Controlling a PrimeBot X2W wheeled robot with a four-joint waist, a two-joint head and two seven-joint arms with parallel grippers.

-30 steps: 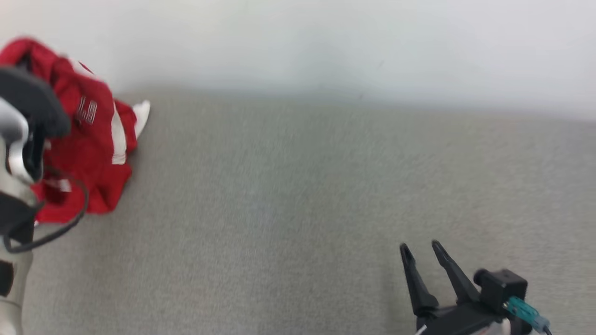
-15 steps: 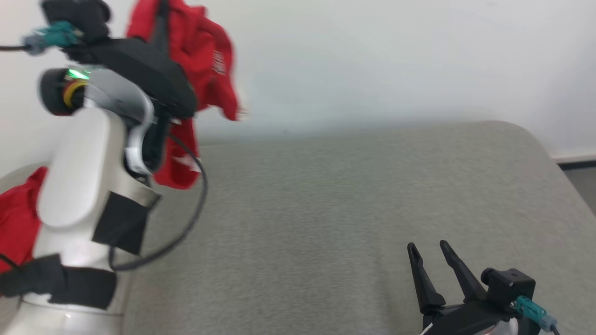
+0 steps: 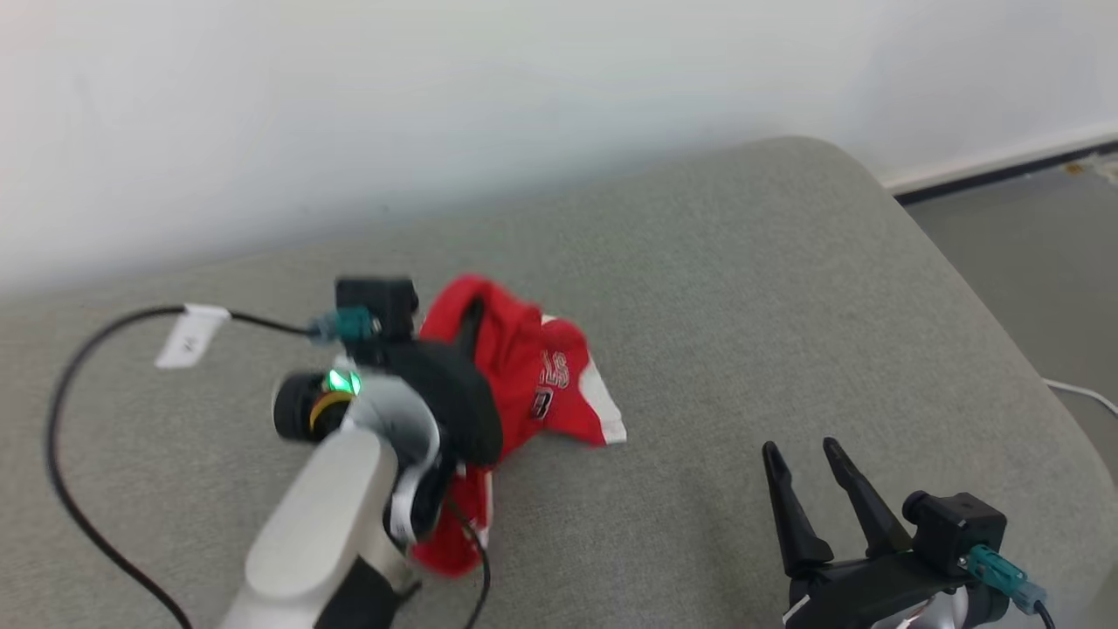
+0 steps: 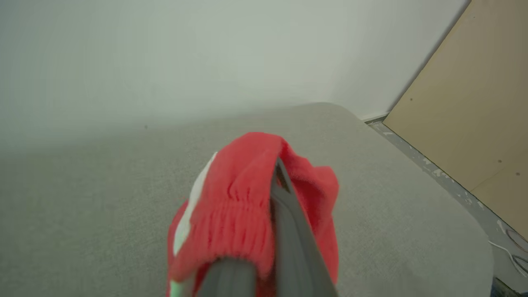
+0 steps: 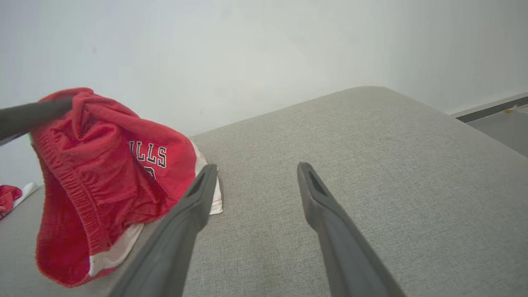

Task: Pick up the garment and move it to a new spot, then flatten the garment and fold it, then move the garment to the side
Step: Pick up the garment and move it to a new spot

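As my left gripper (image 3: 472,307) clamped its jaws on the red garment (image 3: 534,377) over the gray cushion (image 3: 742,288), my right gripper (image 3: 799,447) hovered nearby, jaws wide apart.

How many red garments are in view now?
2. One red garment is pinched in the shut left pincer over the grey cushion; a second red piece lies at the right wrist view's left edge, mostly cut off.

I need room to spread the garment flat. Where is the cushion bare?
Widest bare patch: the right half of the cushion, bordered by the garment, the wall, the rounded edge and the right gripper. A narrower strip runs between garment and wall. Crowded on the left: the left gripper shut on the garment, its arm and cable.
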